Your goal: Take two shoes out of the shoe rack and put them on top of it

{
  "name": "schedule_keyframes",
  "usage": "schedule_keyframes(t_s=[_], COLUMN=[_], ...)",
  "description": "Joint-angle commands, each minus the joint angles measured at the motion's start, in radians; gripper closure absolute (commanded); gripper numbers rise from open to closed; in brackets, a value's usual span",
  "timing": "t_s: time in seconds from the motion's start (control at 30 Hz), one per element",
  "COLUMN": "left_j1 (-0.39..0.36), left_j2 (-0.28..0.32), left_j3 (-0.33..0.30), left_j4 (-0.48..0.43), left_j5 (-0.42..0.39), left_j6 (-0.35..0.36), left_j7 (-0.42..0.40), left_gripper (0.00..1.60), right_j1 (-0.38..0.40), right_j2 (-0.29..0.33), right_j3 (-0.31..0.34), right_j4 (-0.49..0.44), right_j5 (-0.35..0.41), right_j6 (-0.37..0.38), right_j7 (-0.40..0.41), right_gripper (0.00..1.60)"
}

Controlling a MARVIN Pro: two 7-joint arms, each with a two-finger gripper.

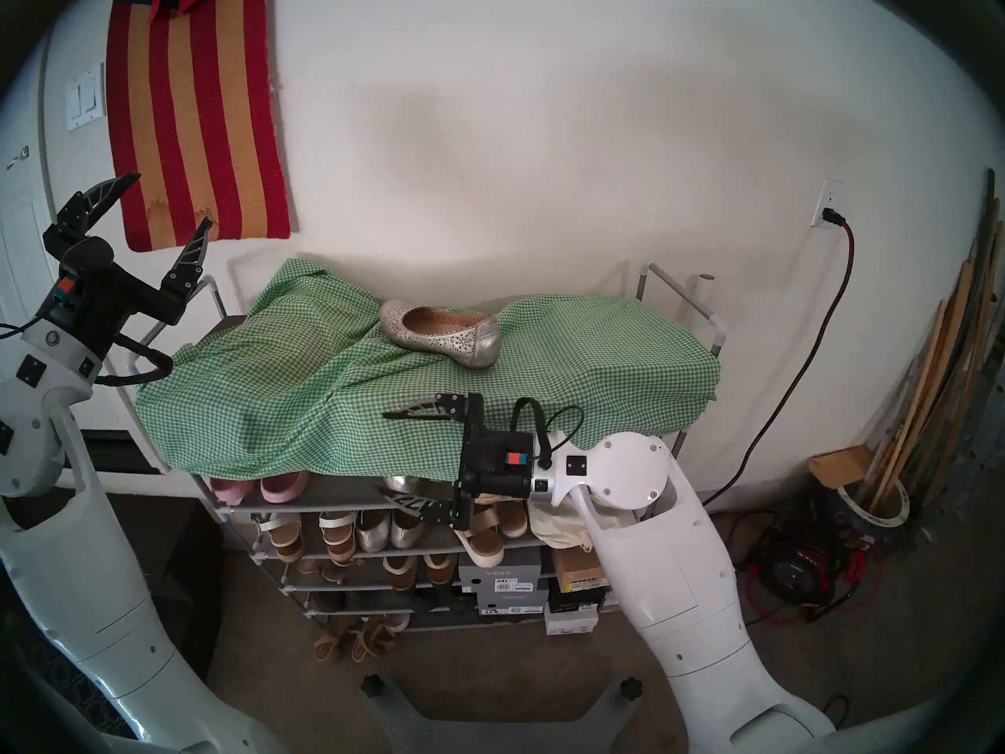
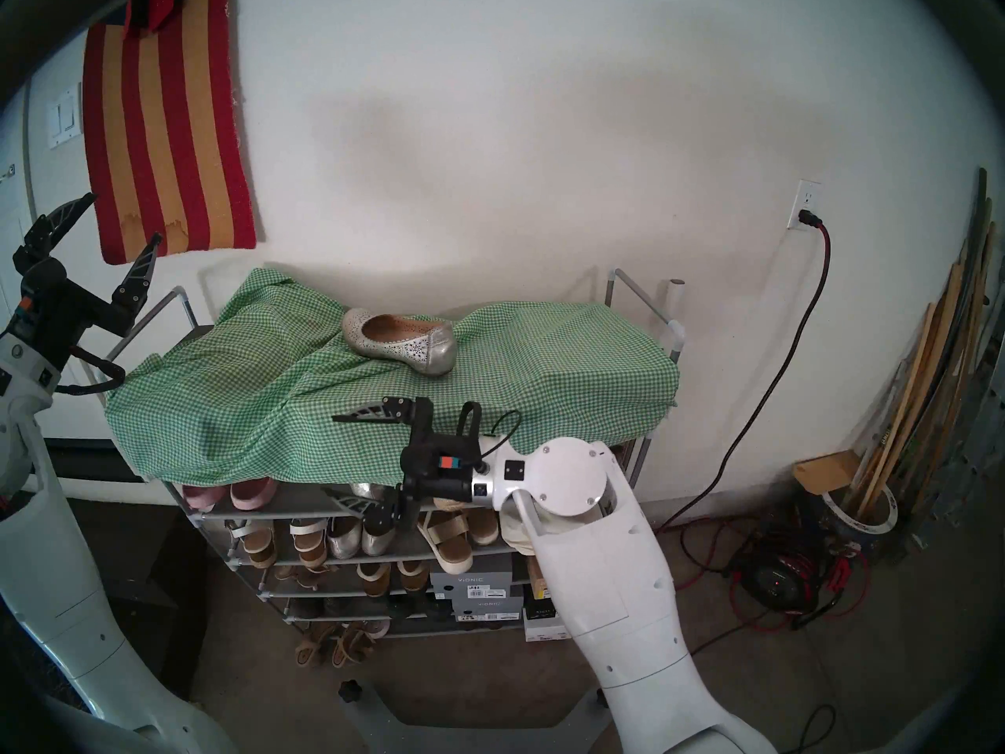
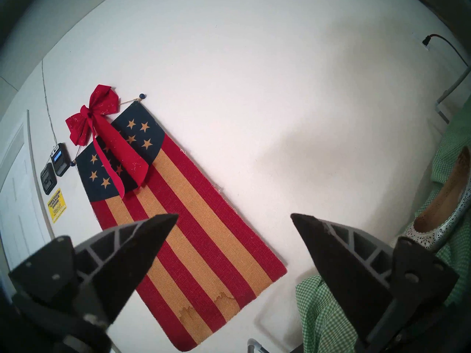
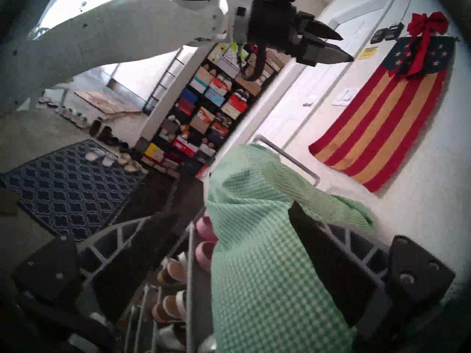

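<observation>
One perforated silver flat (image 1: 440,334) (image 2: 399,342) sits upright on a green checked cloth (image 1: 304,388) that covers the top of the grey shoe rack (image 1: 685,296). The flat also shows at the right edge of the left wrist view (image 3: 456,204). A bit of another silver shoe (image 1: 399,483) peeks from under the cloth's hem on the shelf below; its pattern is hidden. My right gripper (image 1: 397,456) (image 4: 234,209) is open at the rack's front, one finger over the cloth, one below the hem. My left gripper (image 1: 163,203) (image 3: 234,217) is open and empty, raised left of the rack.
Pink slip-ons (image 1: 255,489) sit at the shelf's left. Plain silver flats (image 1: 389,530), sandals and shoe boxes (image 1: 500,573) fill the lower tiers. A striped flag (image 1: 196,111) hangs on the wall. Cords and a reel (image 1: 794,573) lie on the floor at right.
</observation>
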Motion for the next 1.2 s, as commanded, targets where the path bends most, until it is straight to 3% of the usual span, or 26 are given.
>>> schedule_keyframes(t_s=[0.0,0.17,0.43,0.8,1.17], left_j1=[-0.001,-0.003,-0.004,-0.005,-0.006], left_j2=[-0.002,-0.004,-0.005,-0.006,-0.008], left_j3=[0.003,0.002,0.002,0.001,0.001], left_j4=[0.0,0.0,0.0,0.0,0.0], left_j5=[-0.001,0.0,0.001,0.002,0.003], left_j6=[0.003,0.003,0.002,0.002,0.002], left_j7=[0.0,-0.001,-0.002,-0.004,-0.006], left_gripper=[0.0,0.0,0.0,0.0,0.0], right_j1=[-0.009,-0.015,-0.004,0.049,0.143], right_j2=[-0.002,-0.006,-0.011,-0.039,-0.101], right_j3=[-0.053,-0.086,-0.14,-0.159,-0.176], right_j4=[0.036,0.086,0.165,0.32,0.482], right_j5=[0.027,0.025,-0.051,-0.221,-0.36], right_j6=[-0.021,-0.05,-0.117,-0.242,-0.278], right_j7=[0.058,0.087,0.083,-0.013,-0.115], right_gripper=[0.0,0.0,0.0,0.0,0.0])
